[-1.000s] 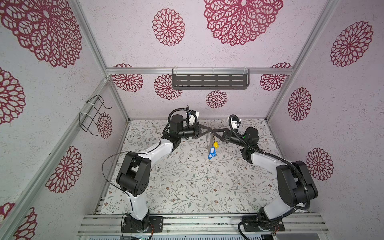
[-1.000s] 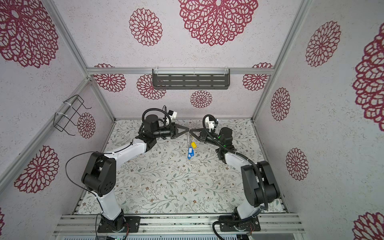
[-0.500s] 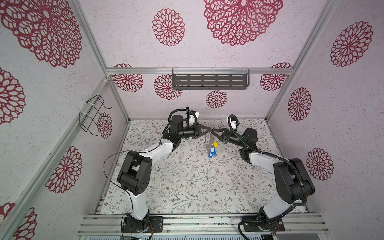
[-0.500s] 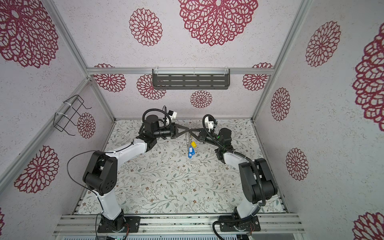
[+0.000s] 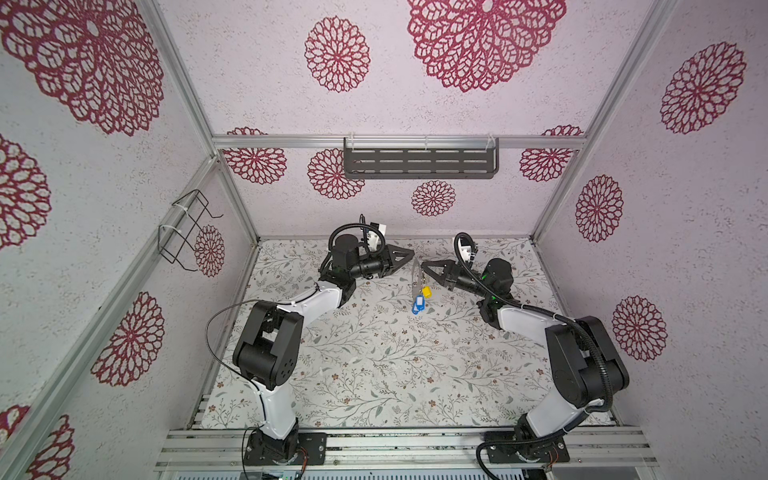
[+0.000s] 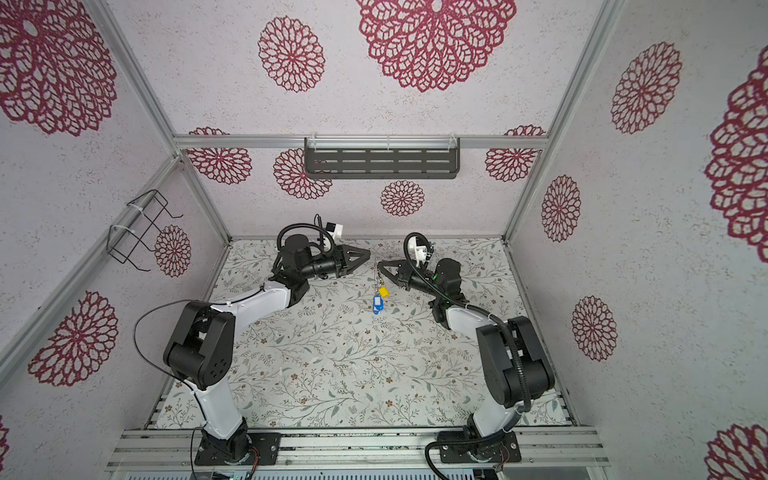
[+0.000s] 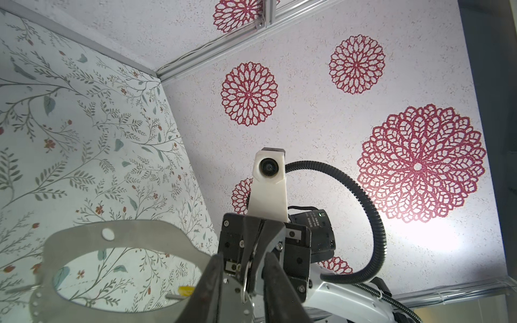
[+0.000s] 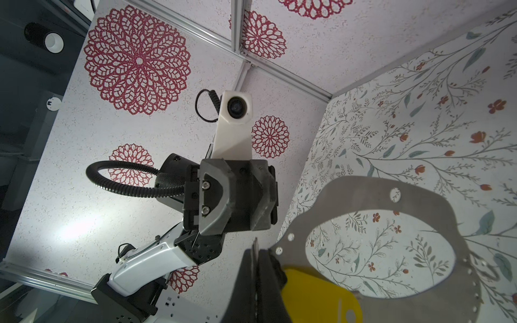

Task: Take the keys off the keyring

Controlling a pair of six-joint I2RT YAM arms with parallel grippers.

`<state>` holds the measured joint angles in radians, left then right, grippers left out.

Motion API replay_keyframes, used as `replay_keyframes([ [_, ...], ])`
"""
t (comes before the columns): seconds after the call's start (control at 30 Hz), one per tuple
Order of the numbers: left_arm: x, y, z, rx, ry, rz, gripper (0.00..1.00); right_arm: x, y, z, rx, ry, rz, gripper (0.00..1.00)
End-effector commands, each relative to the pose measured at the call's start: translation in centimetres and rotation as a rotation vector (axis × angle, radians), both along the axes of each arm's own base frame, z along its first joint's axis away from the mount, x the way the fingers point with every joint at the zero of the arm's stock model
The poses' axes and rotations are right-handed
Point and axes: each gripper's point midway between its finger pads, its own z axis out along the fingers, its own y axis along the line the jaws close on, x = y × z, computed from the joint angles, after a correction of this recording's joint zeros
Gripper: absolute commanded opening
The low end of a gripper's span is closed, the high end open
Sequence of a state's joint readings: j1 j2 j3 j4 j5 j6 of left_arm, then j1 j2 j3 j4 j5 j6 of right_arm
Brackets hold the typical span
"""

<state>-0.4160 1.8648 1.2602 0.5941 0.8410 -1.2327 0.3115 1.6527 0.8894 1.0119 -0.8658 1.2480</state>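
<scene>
Both top views show my right hand [image 5: 424, 264] pinching the keyring [image 5: 417, 272] above the counter [image 5: 374, 353], keys [image 5: 419, 301] dangling below. Left wrist view: my left hand [image 7: 243, 260] slightly spread, just short of the keyring. Right wrist view: yellow key [image 8: 316, 296] beside my right hand.

Soft, even light is filling both top views; shadows are lying faint on the table [image 5: 374, 353], and the straight frame rails [image 5: 185, 83] are bending toward the edges of the frame. In both wrist views a white glare patch is burning on the wall [image 7: 419, 237], while the gripper fingers, close to the lens, are looking dark and slightly soft.
</scene>
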Motion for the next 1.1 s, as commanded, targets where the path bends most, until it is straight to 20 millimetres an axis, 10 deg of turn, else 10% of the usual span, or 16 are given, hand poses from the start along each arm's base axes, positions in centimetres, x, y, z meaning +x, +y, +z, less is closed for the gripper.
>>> replay_keyframes([
  [0.0,-1.0,-1.2,0.7,-0.022,-0.043,-0.039,0.29,-0.6,-0.5,3.8,0.032,-0.141,-0.015,0.00],
  [0.53,-1.7,-2.4,-0.4,-0.056,-0.026,-0.071,0.33,-0.6,-0.8,4.7,0.084,-0.147,-0.017,0.00],
  [1.07,-2.2,-2.8,-0.3,-0.071,-0.025,-0.092,0.17,-0.1,-0.9,3.8,0.070,-0.112,-0.035,0.00],
])
